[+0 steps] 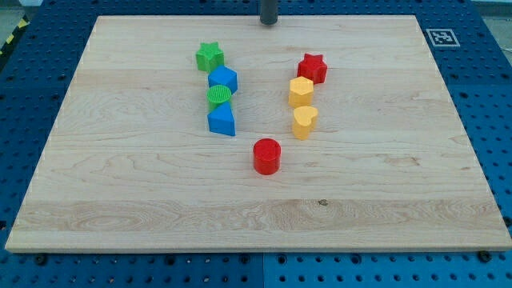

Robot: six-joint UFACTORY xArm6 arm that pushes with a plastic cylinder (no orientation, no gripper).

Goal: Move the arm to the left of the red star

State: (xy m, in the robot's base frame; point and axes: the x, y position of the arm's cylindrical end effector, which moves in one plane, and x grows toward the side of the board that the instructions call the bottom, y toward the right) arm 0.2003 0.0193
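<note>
In the camera view, my tip [268, 23] sits at the view's top, near the far edge of the wooden counter [384, 200]; the arm carries no jaws, only the dark rod, so nothing is held. The rod's upper part is cut off by the frame, and only a short dark stub shows.

The red star [313, 68] lies below my tip and toward the view's right, apart from it. Just beneath the star, almost touching it, stands a yellow hexagonal block [301, 91], and just below that a yellow heart [304, 122]; the three make a short column.

A second column stands toward the view's left: a green star [210, 56] on top, then a blue block [223, 80] whose shape is hard to make out, then a green cylinder [218, 96] partly overlapping it, then a blue triangular block [222, 121]. My tip is above the gap between the two columns.

A red cylinder [266, 156] stands alone, lower down, between the columns.

By count: two red, two yellow, two green, two blue blocks, eight in all. A black-and-white marker [442, 37] sits at the counter's upper right corner.
</note>
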